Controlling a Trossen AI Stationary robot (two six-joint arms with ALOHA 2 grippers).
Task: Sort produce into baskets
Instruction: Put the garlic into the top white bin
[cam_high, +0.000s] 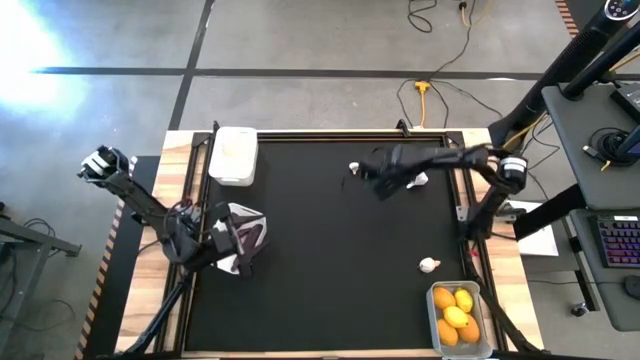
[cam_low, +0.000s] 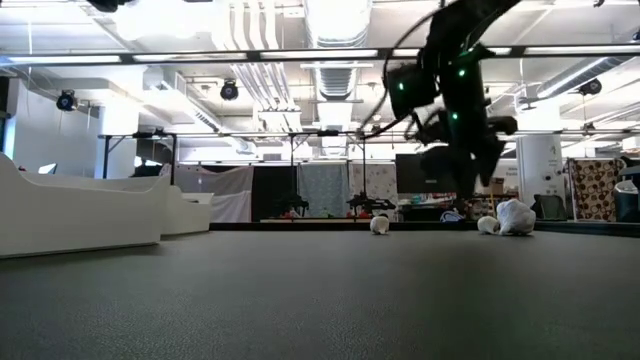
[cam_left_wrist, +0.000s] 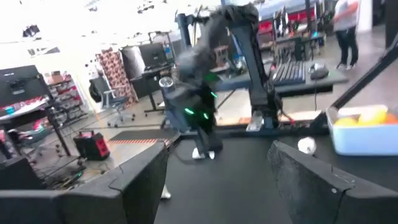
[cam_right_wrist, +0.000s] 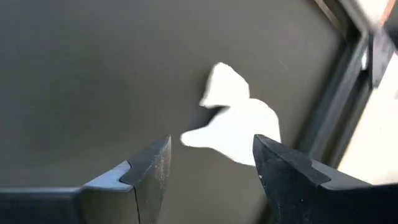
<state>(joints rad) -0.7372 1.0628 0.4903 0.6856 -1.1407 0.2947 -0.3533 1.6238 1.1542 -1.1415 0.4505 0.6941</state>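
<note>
Three white garlic bulbs lie on the black mat: one at the far middle (cam_high: 355, 167), one at the far right (cam_high: 418, 180), one at the near right (cam_high: 428, 265). My right gripper (cam_high: 380, 190) hangs open above the mat between the two far bulbs. In its wrist view a garlic bulb (cam_right_wrist: 236, 127) lies just beyond the open fingers (cam_right_wrist: 211, 152). My left gripper (cam_high: 235, 245) stands open at the table's left, over a white basket (cam_high: 250, 222) that it partly hides. Nothing is between its fingers (cam_left_wrist: 217, 168). A light grey basket (cam_high: 436, 322) at the near right corner holds yellow and orange fruits (cam_high: 456, 315).
A second white basket (cam_high: 232, 153) stands at the far left corner of the mat. The mat's raised frame (cam_high: 460, 190) runs close by the right arm. Beyond the table's right side stand a desk with a keyboard (cam_high: 620, 240) and a person (cam_left_wrist: 345, 31).
</note>
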